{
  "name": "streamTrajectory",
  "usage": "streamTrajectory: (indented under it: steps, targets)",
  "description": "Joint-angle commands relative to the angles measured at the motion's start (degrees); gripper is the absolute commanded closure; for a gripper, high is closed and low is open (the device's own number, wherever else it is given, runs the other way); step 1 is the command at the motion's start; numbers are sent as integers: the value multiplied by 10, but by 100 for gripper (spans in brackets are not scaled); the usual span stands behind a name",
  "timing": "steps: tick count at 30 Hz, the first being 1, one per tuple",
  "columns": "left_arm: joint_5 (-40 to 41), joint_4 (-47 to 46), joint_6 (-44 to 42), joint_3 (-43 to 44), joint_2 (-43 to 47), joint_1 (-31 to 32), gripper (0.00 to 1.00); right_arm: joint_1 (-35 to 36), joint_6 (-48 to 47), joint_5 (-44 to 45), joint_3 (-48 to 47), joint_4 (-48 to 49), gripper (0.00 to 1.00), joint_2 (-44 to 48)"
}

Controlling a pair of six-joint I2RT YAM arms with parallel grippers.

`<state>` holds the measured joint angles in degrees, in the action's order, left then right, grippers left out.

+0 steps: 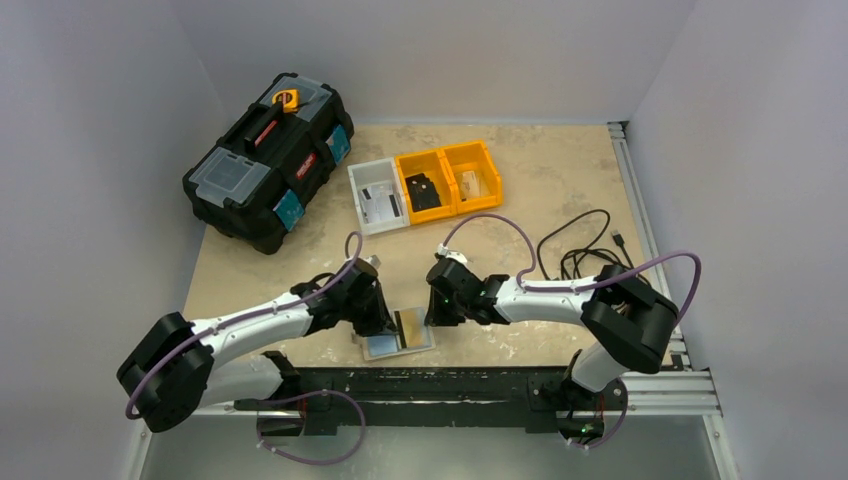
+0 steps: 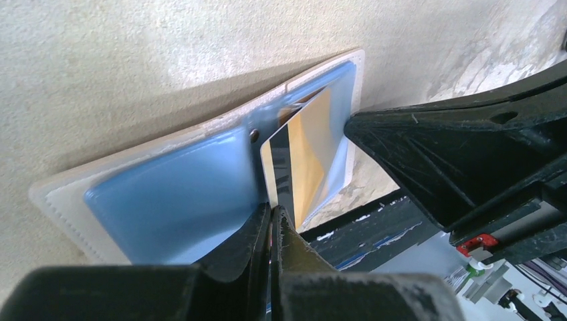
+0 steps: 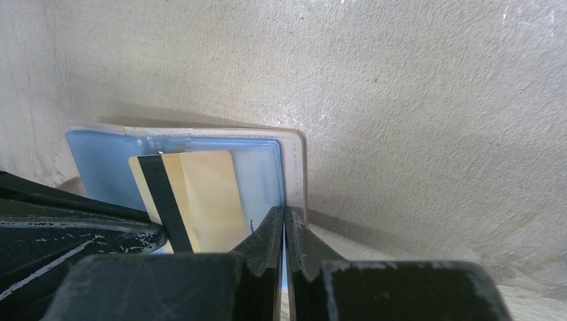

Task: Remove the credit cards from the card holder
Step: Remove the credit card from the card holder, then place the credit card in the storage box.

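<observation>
The card holder (image 1: 402,335) lies open near the table's front edge, with blue clear sleeves and a pale beige border. My left gripper (image 2: 274,210) is shut on the near edge of a gold credit card (image 2: 304,160) with a black stripe. The card sticks partly out of a sleeve of the holder (image 2: 180,194). My right gripper (image 3: 284,212) is shut on the holder's right edge (image 3: 294,160), next to the card (image 3: 200,197). In the top view the left gripper (image 1: 383,322) and right gripper (image 1: 436,314) flank the holder. Other cards lie in the grey bin.
A black toolbox (image 1: 270,160) stands at the back left. A grey bin (image 1: 378,195) and two yellow bins (image 1: 448,178) sit at the back middle. A black cable (image 1: 585,250) lies coiled on the right. The table's front rail (image 1: 450,385) is just below the holder.
</observation>
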<state>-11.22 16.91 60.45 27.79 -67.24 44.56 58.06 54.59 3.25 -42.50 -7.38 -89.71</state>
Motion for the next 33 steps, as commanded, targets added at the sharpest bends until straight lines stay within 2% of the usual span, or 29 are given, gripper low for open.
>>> streamTrajectory:
  steps: [1,9,15,19,21,24,29,33]
  targets:
    - [17,38,-25,-2,21,-6,100,-5,-8,17,22,-47,100,-16]
    - [39,102,-49,17,78,-12,100,-5,-21,12,0,-54,99,15]
    - [31,127,-66,45,110,-18,100,-6,-41,19,-60,-78,73,58]
    - [27,135,-69,52,140,-27,100,-11,-53,5,-78,-52,55,90]
    - [16,133,-70,55,155,-38,100,-23,-57,-20,-73,-24,45,102]
    - [-16,118,-66,56,186,-61,100,-59,-54,-95,-38,53,38,117]
    - [-84,70,-45,52,231,-113,100,-114,-35,-210,29,181,29,138]
    - [-152,-15,2,30,253,-161,100,-144,10,-284,74,298,26,154]
